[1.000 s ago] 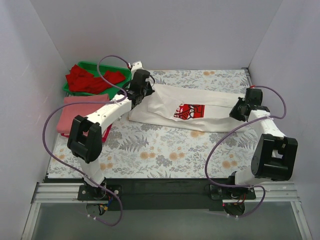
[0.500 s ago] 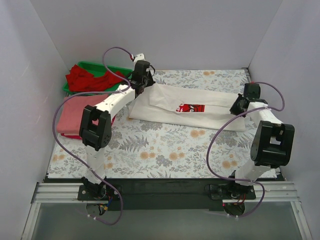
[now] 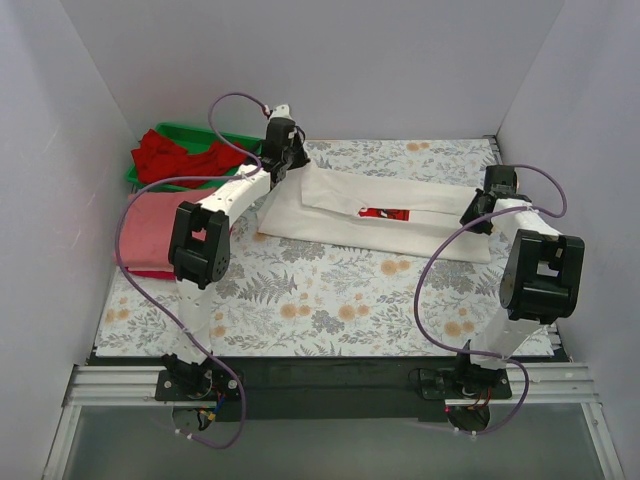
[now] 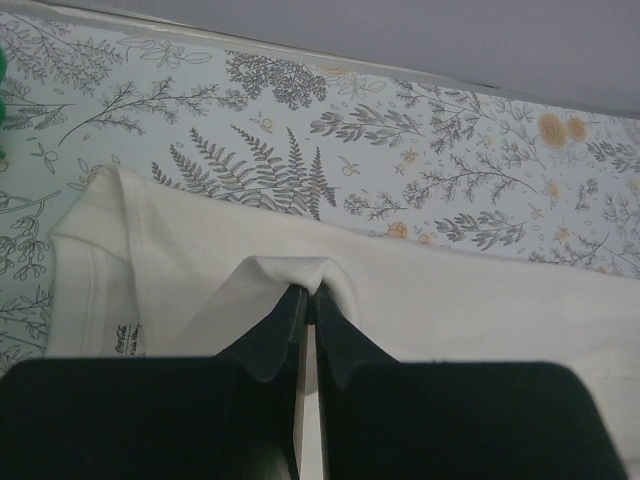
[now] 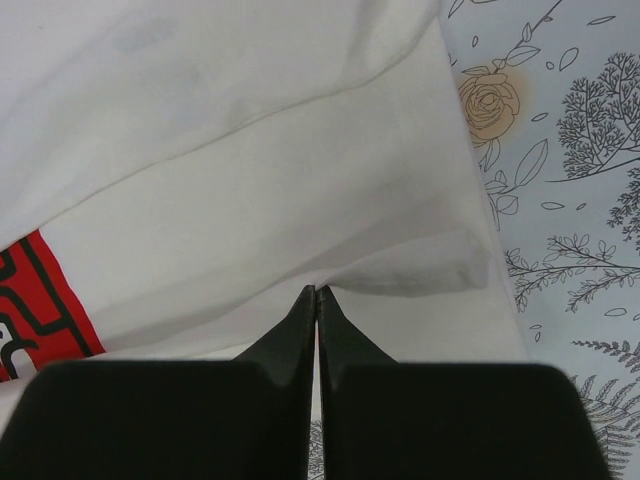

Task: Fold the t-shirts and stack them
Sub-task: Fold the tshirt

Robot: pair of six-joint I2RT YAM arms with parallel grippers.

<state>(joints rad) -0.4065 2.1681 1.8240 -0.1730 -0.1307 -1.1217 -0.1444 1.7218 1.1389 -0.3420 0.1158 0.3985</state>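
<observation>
- The cream-white t-shirt (image 3: 370, 215) lies as a long band across the far half of the surface (image 3: 340, 300), with its long side running left to right.
- One long edge is turned over onto the body, so only a narrow strip of the red-and-black print (image 3: 385, 213) shows.
- The left end effector (image 4: 305, 295) is fully closed on a small raised pinch of the white cloth at the left end, close to a small label (image 4: 121, 335).
- The right end effector (image 5: 316, 292) is also fully closed, on a thin fold of the same shirt at the right end, near the side edge.
- Both ends are held, so the step in hand seems to be the lengthwise fold.
- A salmon-pink t-shirt (image 3: 150, 230) lies folded at the left edge, apart from the white one.
- The red t-shirts (image 3: 175, 160) are heaped in the green tray (image 3: 185, 128) at the far left corner, just beside the left arm.
- Risk: each grip takes only a little cloth, so a quick pull may let one end slip out.
- Risk: if the two arms do not travel evenly, the fold line will probably come out slanted or wrinkled.
- Risk: if they pull apart too strongly, the whole shirt may slide on the surface instead of folding.
- Risk: the left arm works close to the tray and could disturb it.
</observation>
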